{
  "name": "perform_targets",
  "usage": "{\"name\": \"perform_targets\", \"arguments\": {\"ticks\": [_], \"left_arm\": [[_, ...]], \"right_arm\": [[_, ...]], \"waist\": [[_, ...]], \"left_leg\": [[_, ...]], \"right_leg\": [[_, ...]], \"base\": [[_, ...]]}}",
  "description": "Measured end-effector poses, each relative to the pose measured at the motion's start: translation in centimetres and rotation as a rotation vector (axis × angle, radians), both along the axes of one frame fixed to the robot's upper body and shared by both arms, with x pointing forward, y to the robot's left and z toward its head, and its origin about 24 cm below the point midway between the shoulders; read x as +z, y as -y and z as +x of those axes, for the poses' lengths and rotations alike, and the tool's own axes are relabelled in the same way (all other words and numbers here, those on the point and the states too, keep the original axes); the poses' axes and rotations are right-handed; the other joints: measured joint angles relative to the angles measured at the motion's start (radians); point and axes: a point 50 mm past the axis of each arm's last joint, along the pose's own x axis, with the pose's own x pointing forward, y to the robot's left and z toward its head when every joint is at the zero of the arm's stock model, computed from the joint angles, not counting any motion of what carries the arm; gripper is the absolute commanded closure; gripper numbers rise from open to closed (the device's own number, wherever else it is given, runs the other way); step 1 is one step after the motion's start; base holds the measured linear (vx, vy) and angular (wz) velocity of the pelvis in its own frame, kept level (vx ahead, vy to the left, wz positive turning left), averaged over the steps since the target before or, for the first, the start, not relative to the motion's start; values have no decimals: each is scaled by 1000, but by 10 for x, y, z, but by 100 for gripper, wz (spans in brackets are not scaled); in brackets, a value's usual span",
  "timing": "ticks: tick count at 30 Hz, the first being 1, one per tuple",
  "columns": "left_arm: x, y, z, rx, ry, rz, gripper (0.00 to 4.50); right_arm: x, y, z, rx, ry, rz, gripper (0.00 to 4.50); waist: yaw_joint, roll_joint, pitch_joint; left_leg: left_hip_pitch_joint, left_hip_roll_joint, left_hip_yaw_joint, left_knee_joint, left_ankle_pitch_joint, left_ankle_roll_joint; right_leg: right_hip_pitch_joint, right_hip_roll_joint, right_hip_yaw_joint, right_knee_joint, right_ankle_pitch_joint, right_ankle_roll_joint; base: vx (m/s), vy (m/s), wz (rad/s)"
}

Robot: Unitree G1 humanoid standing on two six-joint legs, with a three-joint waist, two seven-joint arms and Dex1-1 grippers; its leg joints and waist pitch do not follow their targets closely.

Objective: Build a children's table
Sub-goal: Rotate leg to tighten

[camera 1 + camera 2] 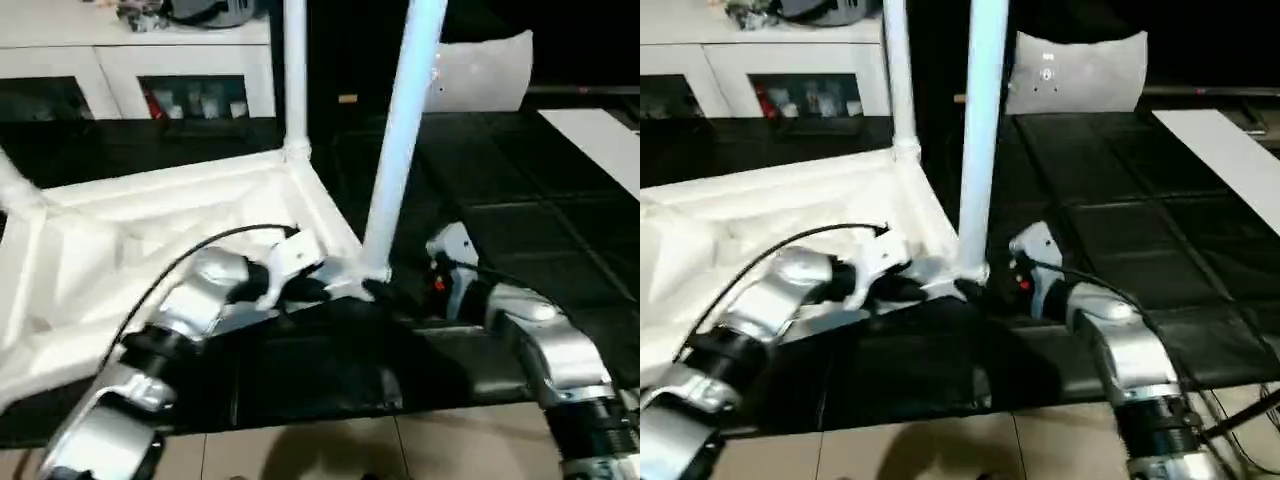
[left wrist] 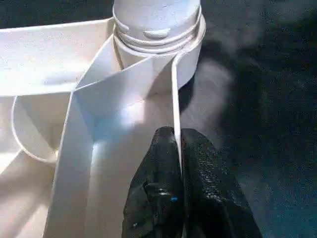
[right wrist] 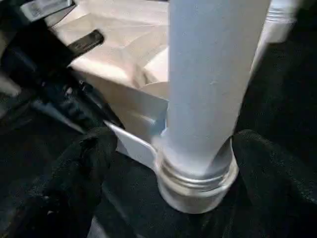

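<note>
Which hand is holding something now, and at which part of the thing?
The left hand pinches the thin side rim of the table top, near the corner socket. The right hand stands open around the leg, not gripping.

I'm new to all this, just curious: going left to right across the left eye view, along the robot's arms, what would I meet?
Left forearm → left gripper, shut on the tabletop's rim → near leg, standing in its corner socket → right gripper → right forearm.
</note>
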Motion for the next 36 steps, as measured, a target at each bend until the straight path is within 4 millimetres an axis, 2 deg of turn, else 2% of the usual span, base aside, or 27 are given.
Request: {"name": "perform_targets", "arguments": {"ticks": [3, 8, 11, 12, 14, 18, 21, 28, 31, 34, 36], "left_arm": [[0, -4, -5, -84, -21, 2, 450], [2, -7, -16, -247, -35, 35, 450], [2, -7, -19, -305, -37, 49, 450], [2, -7, -19, -321, -38, 52, 450], [2, -5, -21, -350, -37, 58, 450], [2, -6, -23, -379, -40, 70, 450], [3, -7, -24, -391, -45, 77, 450], [3, -8, -26, -417, -47, 78, 450], [2, -8, -27, -422, -50, 77, 450], [2, -8, -27, -425, -50, 76, 450], [2, -8, -27, -424, -50, 75, 450]], "right_arm": [[4, 5, -1, 87, 13, -29, 24], [3, 1, -11, 288, -43, -31, 24], [2, -2, -15, 370, -71, -22, 24], [2, -3, -16, 388, -78, -16, 50], [2, -3, -18, 426, -91, -5, 50], [0, -3, -21, 464, -112, -22, 99], [0, -2, -21, 472, -112, -25, 114], [-1, 0, -22, 484, -125, -18, 188], [-2, 0, -22, 484, -131, -13, 200], [-2, 0, -22, 485, -133, -13, 237], [-2, 0, -22, 481, -138, -8, 240]], "waist": [[19, 0, 0], [48, -1, 0], [59, -1, 0], [61, -2, 0], [66, -2, 0], [71, -5, 0], [72, -6, 0], [73, -7, 0], [73, -8, -1], [73, -10, -2], [73, -10, -2]], "left_leg": [[0, 0, 0, 1, 0, 0], [0, 0, 1, 1, 0, 0], [0, -1, 3, 1, 0, 0], [1, -1, 4, 1, 0, 0], [2, -2, 7, 1, 0, 0], [5, -2, 10, 1, 0, 0], [5, -2, 11, 1, 0, 0], [5, -2, 11, 1, 0, 0], [5, -2, 12, 1, 0, 0], [5, -2, 12, 1, 0, 0], [5, -2, 12, 1, 0, 0]], "right_leg": [[0, 0, 2, 0, 0, 0], [1, 0, 3, 1, 0, 0], [2, 0, 8, 1, 0, 0], [2, 0, 10, 1, 0, 1], [2, 0, 14, 2, -1, 1], [2, 1, 19, 2, -1, 1], [2, 1, 20, 2, -1, 1], [2, 1, 20, 2, -1, 1], [2, 1, 20, 2, -1, 2], [2, 1, 21, 2, -1, 2], [2, 1, 21, 2, -1, 2]], "base": [[0, 0, 0], [0, 0, 0], [0, 0, 0], [0, 0, 0], [0, 0, 0], [0, 0, 0], [0, 0, 0], [0, 0, 0], [0, 0, 0], [0, 0, 0], [0, 0, 0]]}}
